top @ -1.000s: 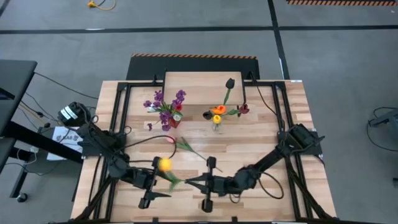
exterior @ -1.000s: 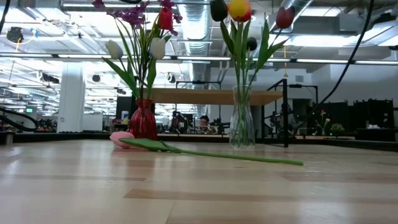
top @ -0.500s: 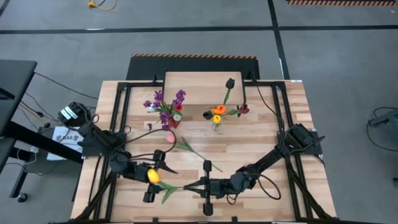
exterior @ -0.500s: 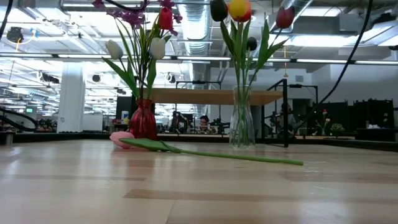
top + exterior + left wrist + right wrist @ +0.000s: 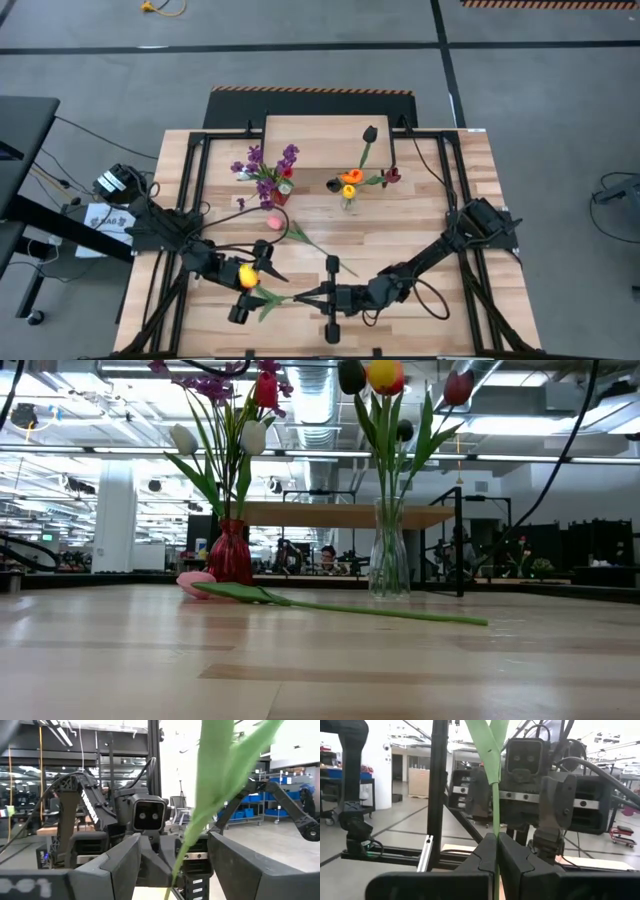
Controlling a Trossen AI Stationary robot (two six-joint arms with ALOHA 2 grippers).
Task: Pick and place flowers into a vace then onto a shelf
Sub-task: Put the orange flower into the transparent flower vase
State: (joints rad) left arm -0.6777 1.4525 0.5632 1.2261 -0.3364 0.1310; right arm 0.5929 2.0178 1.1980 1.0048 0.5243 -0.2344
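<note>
A yellow tulip hangs above the table's near left part, held by its green stem in my shut right gripper. My left gripper is open, with the tulip's head and leaves in the gap between its fingers and clear of both. A pink tulip lies flat on the table. A red vase with purple sprigs and a clear glass vase with tulips stand in front of the shelf. My right gripper pinches the yellow tulip's stem between its two fingertips. The fingers come about level from the table's right side. The stem runs on past the fingertips toward my left gripper. The flower is lifted clear of the table.
Black frame rails run along the table's left and right sides. The pink tulip's stem lies just beyond both grippers. Bare wood stretches between the vases and the right arm.
The yellow tulip's head has swung toward the table's left and near edge, coming between my left gripper's open fingers. My left gripper has shifted a little and turned toward the flower. My right gripper has tipped slightly while staying shut on the stem.
</note>
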